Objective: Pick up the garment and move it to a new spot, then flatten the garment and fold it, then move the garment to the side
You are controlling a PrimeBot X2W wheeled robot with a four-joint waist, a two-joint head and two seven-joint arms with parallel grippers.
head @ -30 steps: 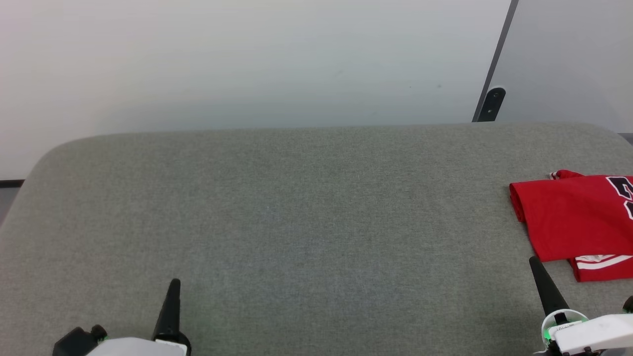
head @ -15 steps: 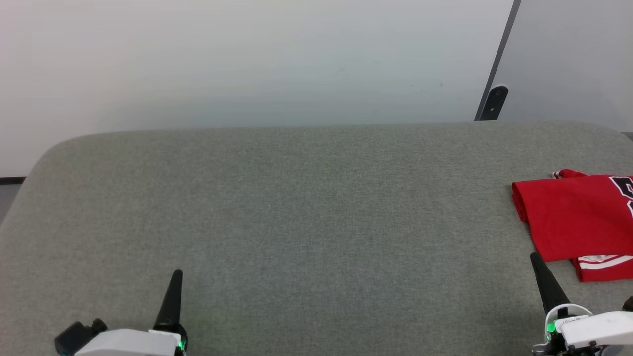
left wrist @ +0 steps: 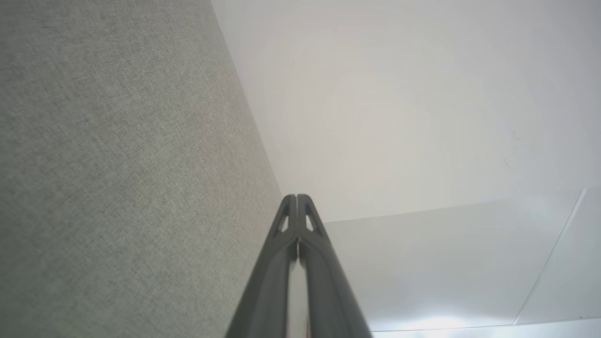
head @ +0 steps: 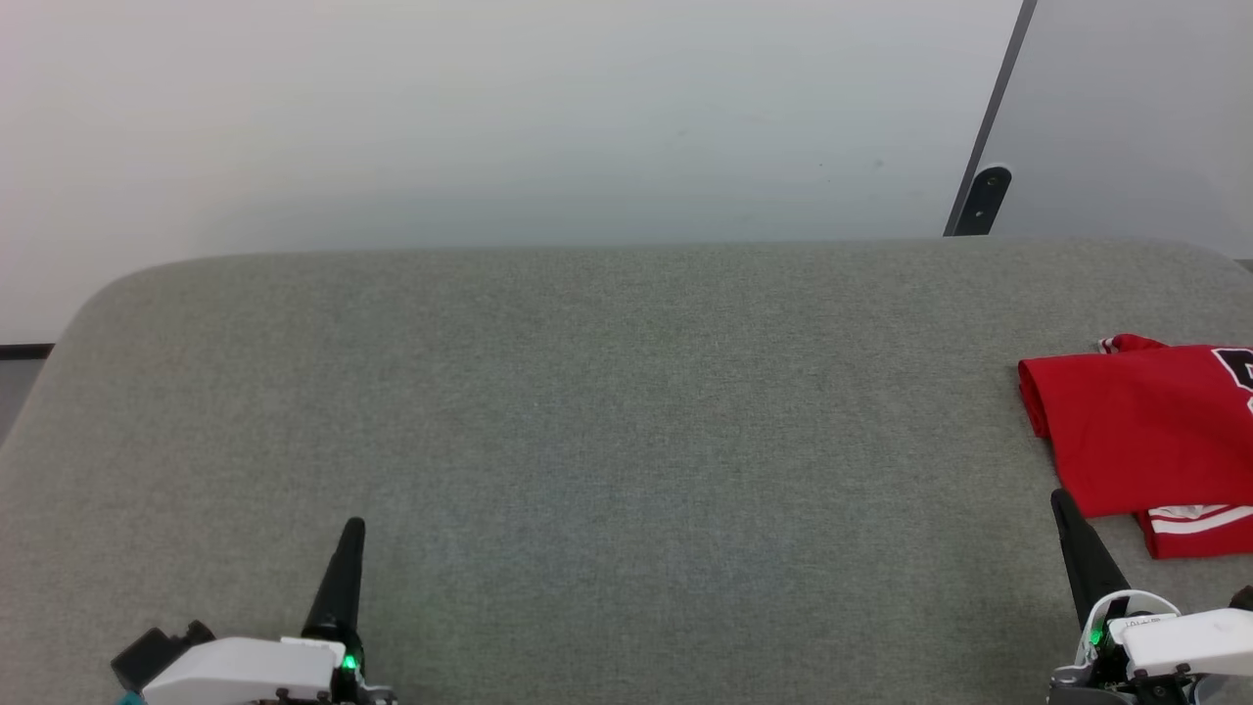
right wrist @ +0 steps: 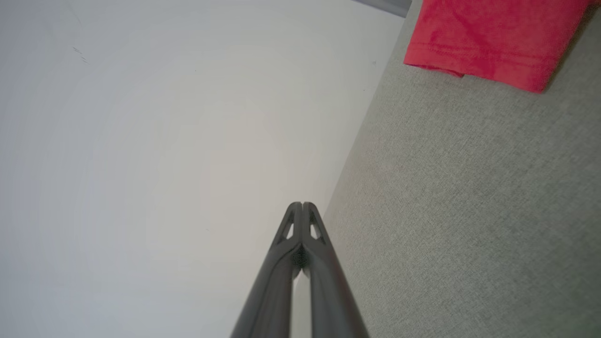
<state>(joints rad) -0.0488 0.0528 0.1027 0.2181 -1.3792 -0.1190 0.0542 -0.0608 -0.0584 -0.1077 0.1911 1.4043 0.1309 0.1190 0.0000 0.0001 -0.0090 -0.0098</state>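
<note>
Right end effector (head: 1060,499), tapered fingers together, sits near folded red garment (head: 1136,431).

Garment (head: 1140,431) cut off by the head view's right edge, its black lettering (head: 1231,362) only partly shown and unreadable; in the right wrist view it runs past the upper edge

Left tool (left wrist: 296,198) rising mid-frame, its two dark fingers pressing together, grey fabric tabletop (left wrist: 117,188) spreading left of the tool, white wall (left wrist: 399,108) standing above and right of the tool.
</note>
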